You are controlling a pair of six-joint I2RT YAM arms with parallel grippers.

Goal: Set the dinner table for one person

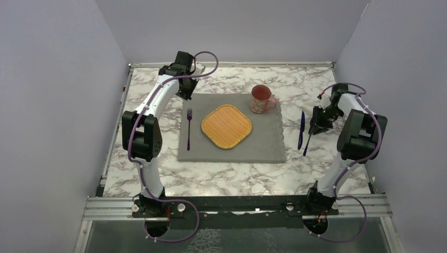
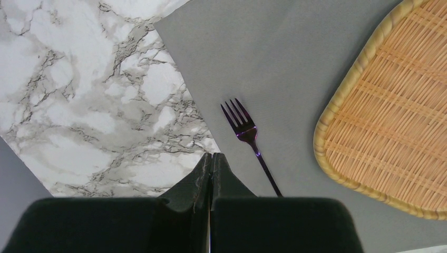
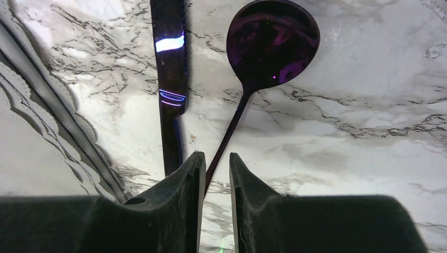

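Observation:
The marble dinner table (image 1: pixel 237 179) carries a grey placemat (image 1: pixel 263 147) with a wicker plate (image 1: pixel 226 126), a pink mug (image 1: pixel 261 99) and a purple fork (image 1: pixel 189 128). A dark knife (image 1: pixel 301 129) and spoon (image 1: pixel 307 143) lie side by side on the marble, right of the mat. My right gripper (image 3: pixel 216 156) sits low over the spoon's (image 3: pixel 271 42) handle, which runs between its slightly parted fingers; the knife (image 3: pixel 169 79) lies just left. My left gripper (image 2: pixel 212 155) is shut and empty, hovering by the mat's far left corner near the fork (image 2: pixel 248 134).
Grey walls close in the table on three sides, and a metal rail (image 1: pixel 237 205) runs along the near edge by the arm bases. The placemat's scalloped edge (image 3: pixel 31 158) lies left of the knife. Bare marble (image 3: pixel 342 132) stretches right of the spoon.

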